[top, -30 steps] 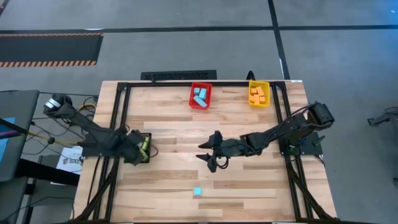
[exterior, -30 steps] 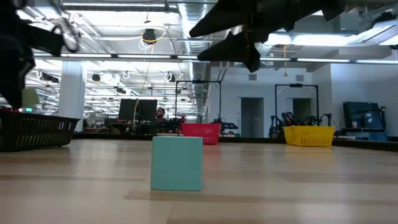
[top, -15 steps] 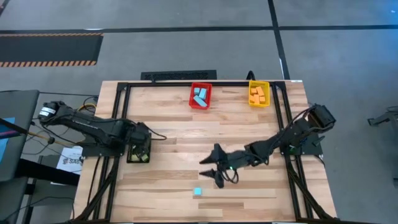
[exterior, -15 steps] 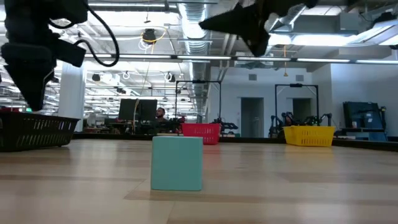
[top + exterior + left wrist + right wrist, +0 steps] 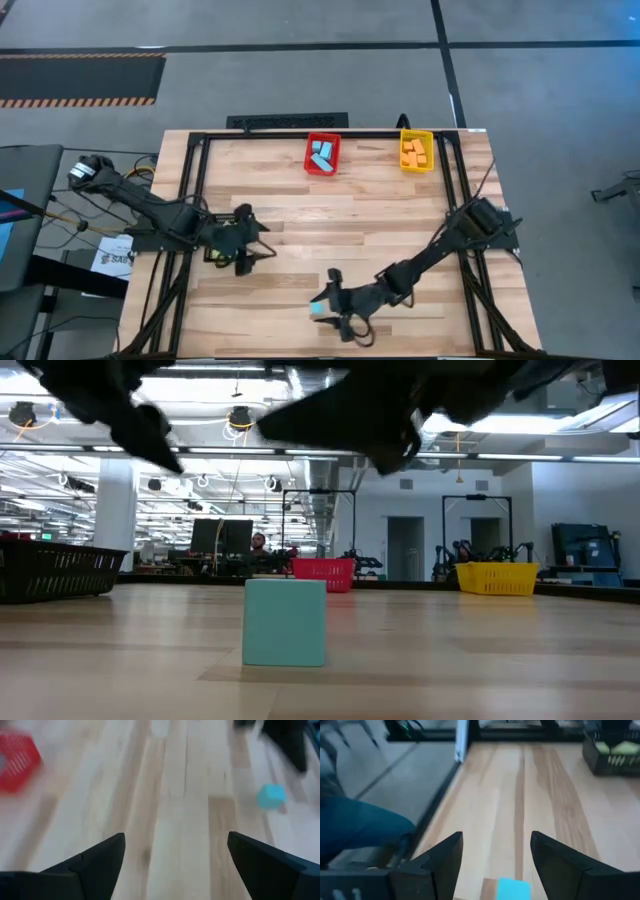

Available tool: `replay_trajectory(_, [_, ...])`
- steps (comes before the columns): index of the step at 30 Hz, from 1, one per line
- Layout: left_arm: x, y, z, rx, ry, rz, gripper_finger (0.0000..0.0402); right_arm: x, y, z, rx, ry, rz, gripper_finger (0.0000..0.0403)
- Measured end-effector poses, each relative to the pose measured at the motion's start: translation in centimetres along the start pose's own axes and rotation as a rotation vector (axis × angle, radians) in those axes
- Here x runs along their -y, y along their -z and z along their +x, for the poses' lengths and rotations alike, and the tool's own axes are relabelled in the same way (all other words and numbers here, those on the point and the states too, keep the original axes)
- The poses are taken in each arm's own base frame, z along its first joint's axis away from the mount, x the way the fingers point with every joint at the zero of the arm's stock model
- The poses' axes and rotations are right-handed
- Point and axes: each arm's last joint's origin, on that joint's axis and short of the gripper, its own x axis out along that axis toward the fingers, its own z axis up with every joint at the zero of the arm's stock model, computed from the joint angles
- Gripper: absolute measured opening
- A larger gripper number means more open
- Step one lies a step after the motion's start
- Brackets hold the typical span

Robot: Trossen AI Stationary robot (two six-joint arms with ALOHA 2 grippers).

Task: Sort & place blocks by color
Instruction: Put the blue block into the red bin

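Because only one light blue cube [image 5: 317, 309] is left loose, low and centre in the high view, the right gripper [image 5: 340, 312] has its spread fingers just beside it, placed for a pick-up. At the upper middle of that view, the red bin [image 5: 322, 155] holds the other blue blocks [image 5: 321, 157] and the yellow bin [image 5: 416, 151] to its right holds the orange blocks [image 5: 414, 152], so the sorting looks nearly finished. At centre left, the left gripper [image 5: 254, 247] hangs open and empty beside the black bin [image 5: 222, 251], probably waiting out of the way. From the low view, the cube [image 5: 284, 622] stands alone in the middle on the table [image 5: 480, 660], with dark arm shapes across the top and both coloured bins far behind. Through the left wrist view, two wide-apart fingers [image 5: 95, 862] frame bare wood, with the cube [image 5: 271, 796] small at the upper right and well apart. Through the right wrist view, the cube [image 5: 512, 889] sits at the bottom edge between the parted fingers [image 5: 442, 860], untouched, which suggests a final approach before closing.
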Motion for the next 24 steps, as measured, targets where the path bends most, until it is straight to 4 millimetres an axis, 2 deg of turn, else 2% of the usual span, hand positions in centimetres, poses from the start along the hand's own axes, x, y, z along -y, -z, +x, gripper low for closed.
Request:
replay_trajectory(4, [1.5, 0.1, -0.2, 0.145, -0.009, 0.067, 0.034, -0.7, 0.5, 1.1, -0.086, 0.064, 0.003, 0.0248])
replay_trajectory(6, [1.9, 0.7, 0.0, 0.178, -0.006, 0.071, 0.034, -1.1, 0.6, 1.0, -0.112, 0.114, -0.019, 0.0239])
replay_trajectory(13, [1.5, 2.8, 0.9, 0.149, -0.017, 0.023, 0.0341, -1.5, 0.8, 0.8, -0.144, 0.137, -0.036, 0.0212])
replay_trajectory(24, [1.6, 2.6, 0.9, 0.184, -0.014, 0.036, 0.0341, 0.3, 1.5, 1.1, -0.242, 0.173, 0.099, 0.022])
